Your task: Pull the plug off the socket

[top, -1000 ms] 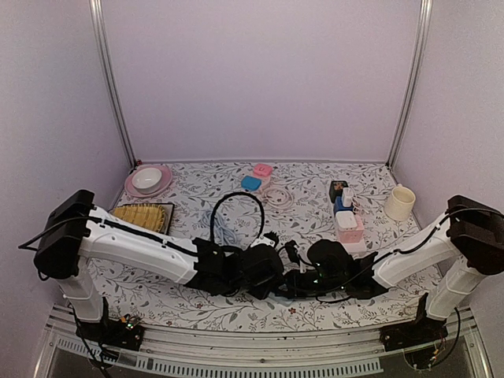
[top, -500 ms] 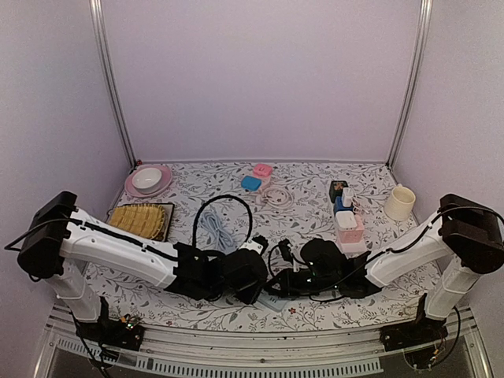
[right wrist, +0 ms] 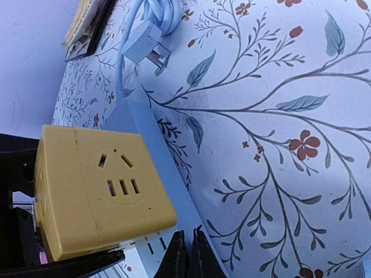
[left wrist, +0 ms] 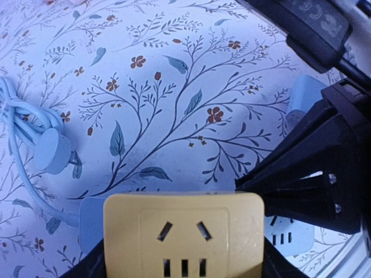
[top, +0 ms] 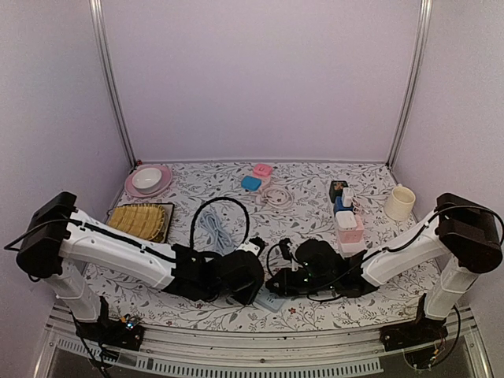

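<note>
A yellow socket cube (left wrist: 184,231) sits between the jaws of my left gripper (left wrist: 184,260), which is shut on its sides. Both faces I can see, including the one in the right wrist view (right wrist: 98,185), have empty slots. The black body (left wrist: 301,23) with a black cable (top: 206,209) at the upper right is my right wrist camera. Under the cube lies a pale blue power strip (right wrist: 156,150). My right gripper (right wrist: 186,255) is shut on nothing, its tips just beside the cube and over the strip. In the top view the two grippers (top: 248,276) (top: 277,282) nearly meet.
A coiled pale blue cable with its plug (right wrist: 142,43) lies left of the strip. Farther back are a woven tray (top: 143,218), a pink plate with a bowl (top: 147,181), small pink and blue boxes (top: 256,177), stacked adapters (top: 346,220) and a cream mug (top: 399,202).
Both grippers have shifted left and slightly toward the near edge. The black cable loop has swung left with the left arm. Neither jaw opening has changed.
</note>
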Robot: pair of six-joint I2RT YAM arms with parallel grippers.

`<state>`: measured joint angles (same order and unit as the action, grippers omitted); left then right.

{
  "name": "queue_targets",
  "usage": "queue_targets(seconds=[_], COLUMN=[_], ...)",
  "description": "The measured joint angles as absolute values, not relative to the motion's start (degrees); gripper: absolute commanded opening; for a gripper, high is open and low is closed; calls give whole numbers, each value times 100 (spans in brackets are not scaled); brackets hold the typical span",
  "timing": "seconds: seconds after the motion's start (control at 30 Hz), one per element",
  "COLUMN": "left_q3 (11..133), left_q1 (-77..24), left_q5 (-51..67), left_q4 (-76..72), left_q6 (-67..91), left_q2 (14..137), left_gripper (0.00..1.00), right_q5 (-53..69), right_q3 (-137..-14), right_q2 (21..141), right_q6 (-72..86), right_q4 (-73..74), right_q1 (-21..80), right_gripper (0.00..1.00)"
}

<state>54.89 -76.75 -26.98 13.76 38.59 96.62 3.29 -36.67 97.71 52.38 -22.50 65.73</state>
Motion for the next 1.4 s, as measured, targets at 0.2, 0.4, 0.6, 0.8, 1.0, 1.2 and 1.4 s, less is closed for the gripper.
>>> queue_targets(seconds=[0.2,0.4,0.6,0.8,1.0,1.2,1.4], left_q3=[5603,5551,5415,5518,5889,6003,6001], left_q1=[-7900,-7780,-7491,-7487,-7577,-7616,-7634], left_q5=[-3181,-2928,-2373,-2344,-2609,-2773,-2801], left_q4=[1476,1173,803,862,1079,1111,1118], left_q6=[3868,3999,4187,4189,4254,4359,4355], left_q2=[9791,9797,9736,9813,10138,10230,10230], left_gripper=[0,0,0,0,0,0,0], right_q5=[189,40,-163,-320,-242,-93,-86], right_q3=[-3754,-3675,-3627,-3629,-3634,-3636,-3636], right_q2=[9747,9474,9190,9131,9126,9126,9218], right_q6=[5170,5137,4998,4928,4901,4908,5033], right_q4=[-2106,-1806,-1466,-1350,-1293,-1341,-1457], right_q1=[6657,6674,6683,6755,6845,6958,6963], right_gripper=[6,7,7,7,8,8,8])
